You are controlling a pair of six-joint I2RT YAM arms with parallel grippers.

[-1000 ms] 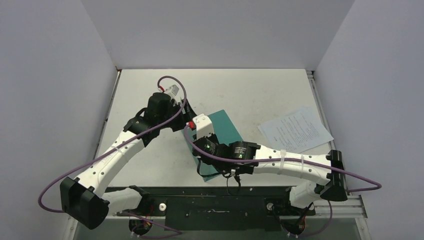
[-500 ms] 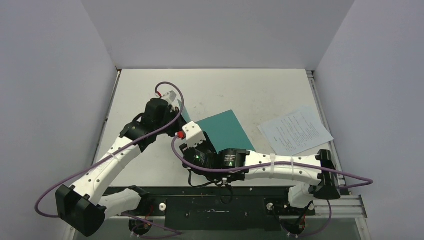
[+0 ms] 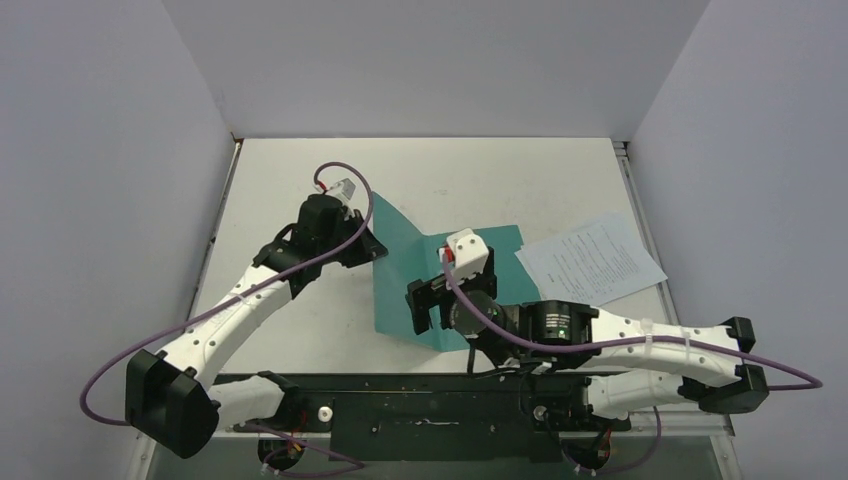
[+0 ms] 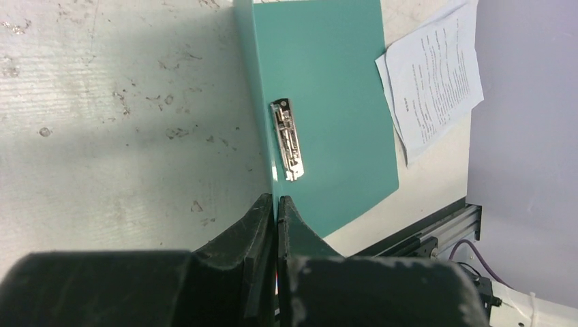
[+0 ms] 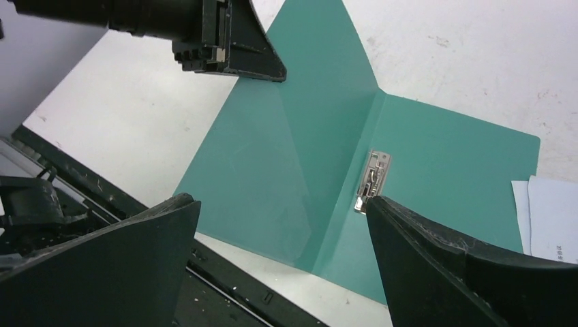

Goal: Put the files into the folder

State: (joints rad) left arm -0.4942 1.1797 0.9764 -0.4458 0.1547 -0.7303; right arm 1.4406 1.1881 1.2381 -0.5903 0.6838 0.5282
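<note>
The teal folder [image 3: 400, 285] is spread open on the table, its silver clip [image 4: 287, 139] showing beside the fold. My left gripper [image 4: 277, 203] is shut on the edge of the left cover [image 5: 272, 157] and holds it tilted up off the table. My right gripper [image 5: 278, 201] hovers open over the folder's near edge, with nothing between its fingers [image 5: 422, 252]. The files [image 3: 592, 258], white printed sheets, lie on the table just right of the folder and touch its right edge [image 4: 436, 75].
The black base rail [image 3: 430, 395] runs along the near table edge, just below the folder. White walls close in the table on the left, back and right. Purple cables [image 3: 340, 175] loop from both arms.
My right gripper has opened, let go of the cover and swung right. My left gripper has shut on the cover edge. The folder now lies spread open.
</note>
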